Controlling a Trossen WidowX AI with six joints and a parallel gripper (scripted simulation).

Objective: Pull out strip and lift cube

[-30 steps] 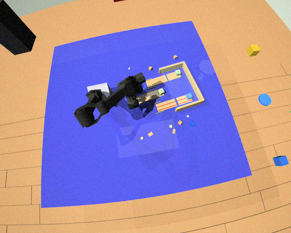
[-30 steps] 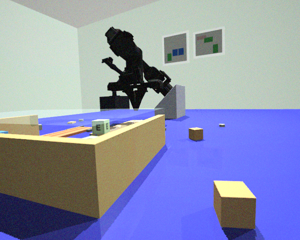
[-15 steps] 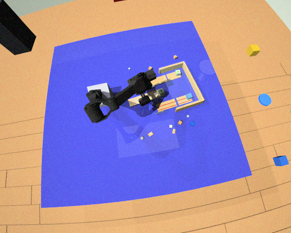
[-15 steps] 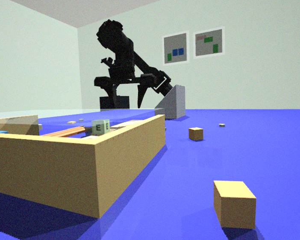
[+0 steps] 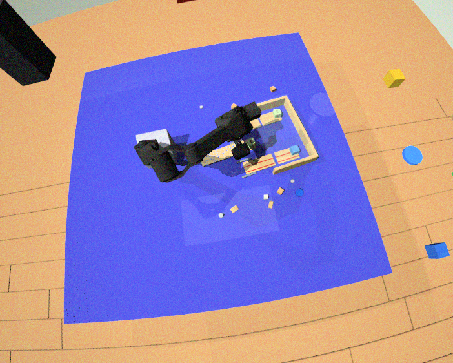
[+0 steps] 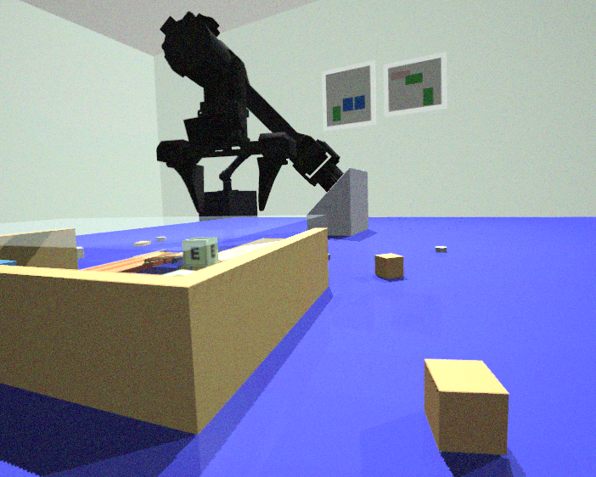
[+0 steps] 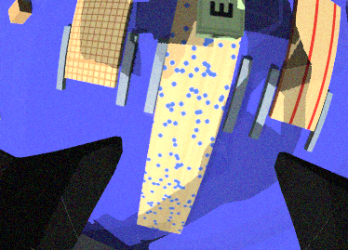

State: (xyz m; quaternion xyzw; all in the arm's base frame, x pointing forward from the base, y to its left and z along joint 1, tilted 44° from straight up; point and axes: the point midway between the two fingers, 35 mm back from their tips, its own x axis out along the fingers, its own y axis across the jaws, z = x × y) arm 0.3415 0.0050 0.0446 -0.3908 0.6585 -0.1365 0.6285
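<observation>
The dotted strip (image 5: 218, 155) (image 7: 186, 111) shows no break and lies between grey rails. A green cube marked E (image 5: 250, 143) (image 7: 220, 13) sits at its far end. The gripper (image 6: 231, 210) (image 7: 199, 150) is wide open and empty above the strip, its fingers either side of the near part in the wrist view. The red-lined strip (image 5: 259, 164) (image 7: 321, 50) has a gap; a blue cube (image 5: 294, 149) is on its far piece. The grid strip (image 7: 102, 22) is also split, with another green cube (image 5: 277, 113) (image 6: 199, 252) on its far piece. The arm partly hides the strips in the top view.
A wooden wall (image 5: 301, 128) (image 6: 86, 317) encloses the strips' far side. Small wooden blocks (image 5: 281, 190) (image 6: 465, 413) (image 7: 20, 11), white bits and a blue disc (image 5: 299, 192) lie outside it on the blue mat (image 5: 146, 258).
</observation>
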